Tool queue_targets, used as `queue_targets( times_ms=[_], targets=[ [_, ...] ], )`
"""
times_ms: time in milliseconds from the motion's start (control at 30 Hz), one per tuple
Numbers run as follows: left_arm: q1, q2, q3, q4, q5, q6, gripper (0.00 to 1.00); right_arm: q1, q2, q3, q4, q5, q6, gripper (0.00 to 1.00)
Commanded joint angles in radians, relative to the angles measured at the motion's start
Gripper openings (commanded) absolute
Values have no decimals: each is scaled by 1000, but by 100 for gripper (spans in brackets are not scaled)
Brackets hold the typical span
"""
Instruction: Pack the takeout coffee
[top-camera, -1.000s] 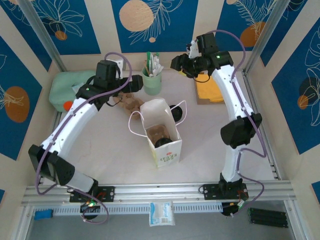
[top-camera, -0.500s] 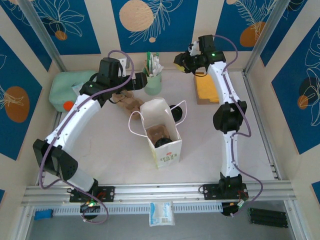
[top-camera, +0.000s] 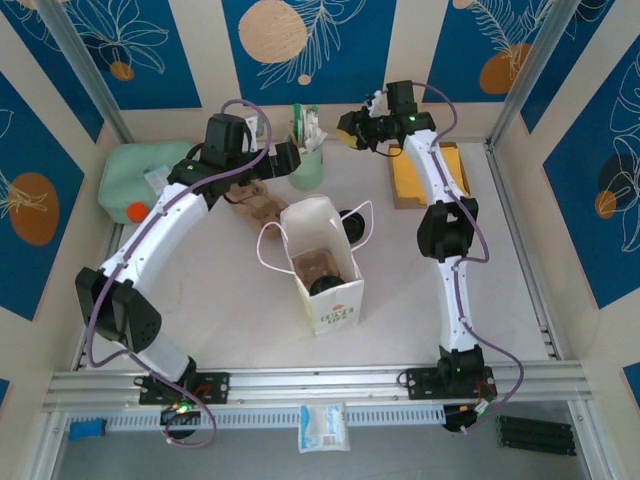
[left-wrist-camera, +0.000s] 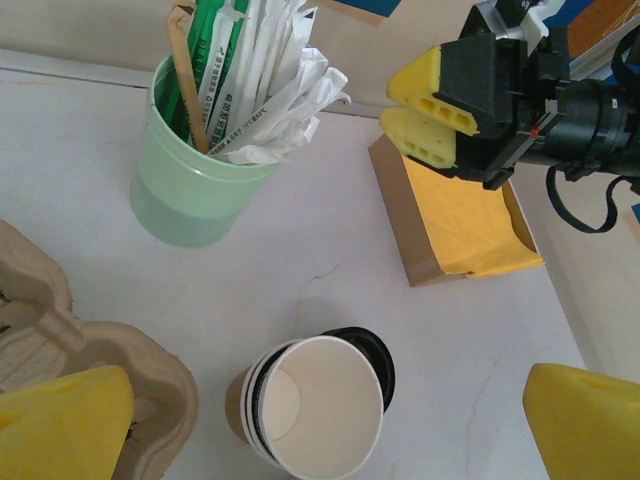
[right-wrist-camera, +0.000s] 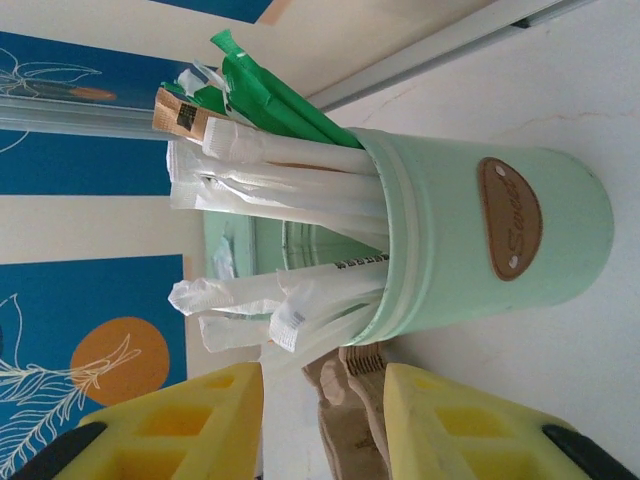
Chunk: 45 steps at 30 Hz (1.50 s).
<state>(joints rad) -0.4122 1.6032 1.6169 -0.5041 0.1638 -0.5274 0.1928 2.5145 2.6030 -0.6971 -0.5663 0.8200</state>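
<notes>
Takeout coffee cup (left-wrist-camera: 315, 420) sits unlidded, black lid (left-wrist-camera: 374, 350) touching it. Judged light and crushable; grasp the sidewall gently. Left gripper (left-wrist-camera: 325, 400) jaws wide, empty; right gripper (left-wrist-camera: 400, 106) jaws narrowed, empty.

Top view looks steeply down over the whole desk (top-camera: 220, 290). Left wrist looks down, near; right wrist sideways, nearer. All share the green cup (top-camera: 307, 168).

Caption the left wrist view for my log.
Open left gripper above an uncovered paper cup and black lid; stirrer cup, napkin box and right gripper beyond.
</notes>
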Motion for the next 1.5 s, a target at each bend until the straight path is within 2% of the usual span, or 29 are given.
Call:
queue_targets(
  times_ms=[0, 567, 667, 900, 1067, 1467],
  targets=[
    [8, 12, 34, 25, 23, -23, 99, 11, 29, 41, 56, -50, 36, 38],
    [9, 20, 44, 12, 19, -16, 99, 34, 112, 75, 183, -61, 137, 36],
    [9, 21, 42, 13, 19, -14, 99, 33, 118, 76, 186, -58, 144, 33],
    [9, 27, 40, 18, 25, -12, 99, 31, 128, 75, 203, -59, 158, 20],
    [9, 27, 39, 18, 26, -8, 99, 33, 136, 78, 212, -67, 166, 1],
    [9, 25, 40, 27, 34, -9, 99, 17, 71, 75, 158, -76, 129, 0]
  ],
)
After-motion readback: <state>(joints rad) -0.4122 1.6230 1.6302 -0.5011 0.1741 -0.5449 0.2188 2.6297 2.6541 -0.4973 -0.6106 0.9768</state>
